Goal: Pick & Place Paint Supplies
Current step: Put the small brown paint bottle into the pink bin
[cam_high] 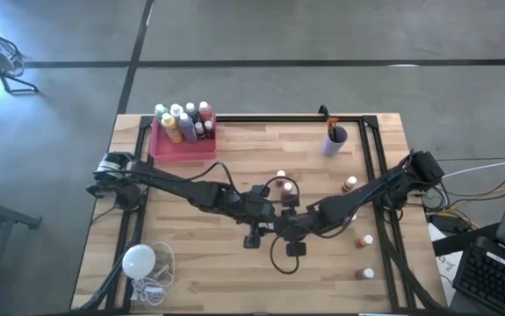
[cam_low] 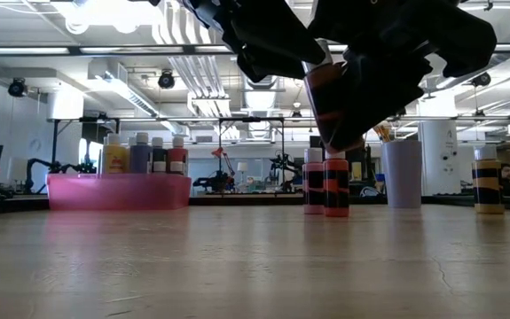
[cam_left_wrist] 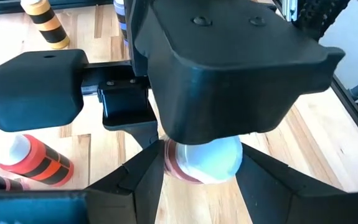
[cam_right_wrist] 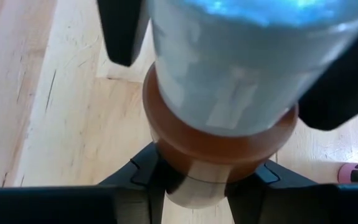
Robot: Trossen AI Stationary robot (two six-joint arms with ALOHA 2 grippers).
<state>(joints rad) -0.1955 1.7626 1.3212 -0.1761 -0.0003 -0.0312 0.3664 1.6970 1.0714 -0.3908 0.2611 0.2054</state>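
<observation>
The right gripper (cam_right_wrist: 207, 180) was clamped on a smooth, cylindrical reddish-brown bottle (cam_right_wrist: 219, 134) with a white cap, lifted clear of the wooden table (cam_high: 234, 158) at mid-table. The left gripper (cam_left_wrist: 200, 180) stood spread around that bottle's cap end. Only the low view showed the bottle tilted in the air; the high view showed the pink tray (cam_high: 182, 147) of bottles.

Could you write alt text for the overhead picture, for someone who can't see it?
Two dark robot arms meet at the middle of a wooden table. A pink tray of paint bottles sits at the back, with loose bottles on the right.
</observation>
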